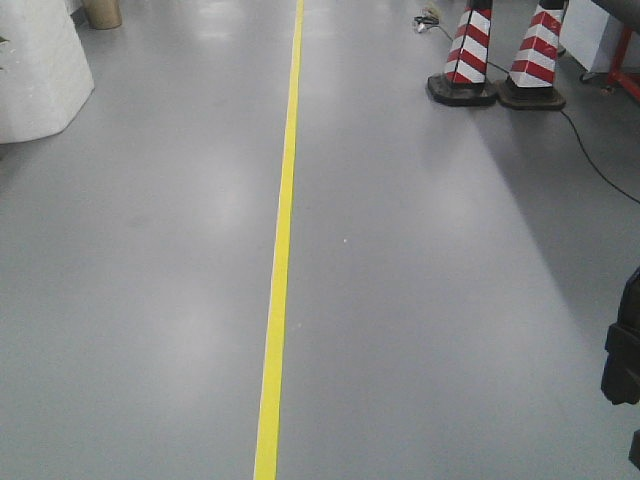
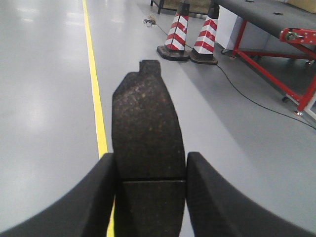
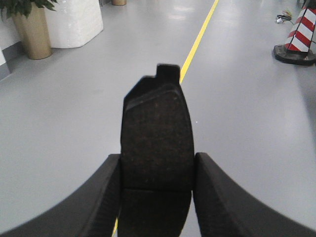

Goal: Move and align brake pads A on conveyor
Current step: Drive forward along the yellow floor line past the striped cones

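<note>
Two brake pads in view, one per gripper, both held off the ground over grey floor. Left pad (image 2: pixel 148 148): dark grey-black, speckled granular face, curved oblong outline, thin groove across the middle level with the fingertips, small square tab at the far end. Long axis running straight away from the left wrist camera, tab end pointing outward toward the striped cones (image 2: pixel 188 37). Left gripper (image 2: pixel 150 190) clamped on the pad's long edges at the groove. Right pad (image 3: pixel 157 148): same shape, darker and less speckled, bevelled rim at the far end, tab on top. Long axis likewise away from the right wrist camera, tab toward the yellow floor line (image 3: pixel 197 37). Right gripper (image 3: pixel 157 190) clenched on the pad's sides. Conveyor (image 2: pixel 266 15) visible in the left wrist and front-facing views, far right, on a red frame, well apart from both pads.
</note>
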Available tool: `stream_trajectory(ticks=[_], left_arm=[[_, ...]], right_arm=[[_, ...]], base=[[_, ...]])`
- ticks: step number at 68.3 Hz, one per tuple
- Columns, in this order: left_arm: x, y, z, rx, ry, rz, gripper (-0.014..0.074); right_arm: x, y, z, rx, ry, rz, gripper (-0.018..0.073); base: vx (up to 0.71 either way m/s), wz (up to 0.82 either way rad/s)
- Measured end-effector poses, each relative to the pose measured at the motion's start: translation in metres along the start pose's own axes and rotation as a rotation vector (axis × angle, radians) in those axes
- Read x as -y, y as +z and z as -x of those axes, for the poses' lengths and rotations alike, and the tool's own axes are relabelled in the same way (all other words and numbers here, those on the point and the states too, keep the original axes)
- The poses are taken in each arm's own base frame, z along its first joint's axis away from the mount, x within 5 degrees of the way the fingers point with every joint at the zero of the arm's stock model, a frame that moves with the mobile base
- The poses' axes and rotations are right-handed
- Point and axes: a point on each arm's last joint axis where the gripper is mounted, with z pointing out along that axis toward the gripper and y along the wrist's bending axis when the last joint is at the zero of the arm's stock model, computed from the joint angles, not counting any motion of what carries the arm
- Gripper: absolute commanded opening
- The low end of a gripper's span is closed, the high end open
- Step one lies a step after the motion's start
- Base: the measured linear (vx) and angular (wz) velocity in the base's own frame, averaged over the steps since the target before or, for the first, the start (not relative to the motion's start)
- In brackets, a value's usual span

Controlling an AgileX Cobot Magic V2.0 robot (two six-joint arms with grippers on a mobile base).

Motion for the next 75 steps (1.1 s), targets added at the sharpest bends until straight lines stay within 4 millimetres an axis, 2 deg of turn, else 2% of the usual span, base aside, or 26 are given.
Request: stream_trajectory(ticks=[75], left_arm=[[0.0000,0.0000,0.0000,0.000,0.000,0.000,-0.0006]], right_arm=[[0.0000,0.0000,0.0000,0.000,0.000,0.000,-0.0004]], base=[[0.76,-0.02]])
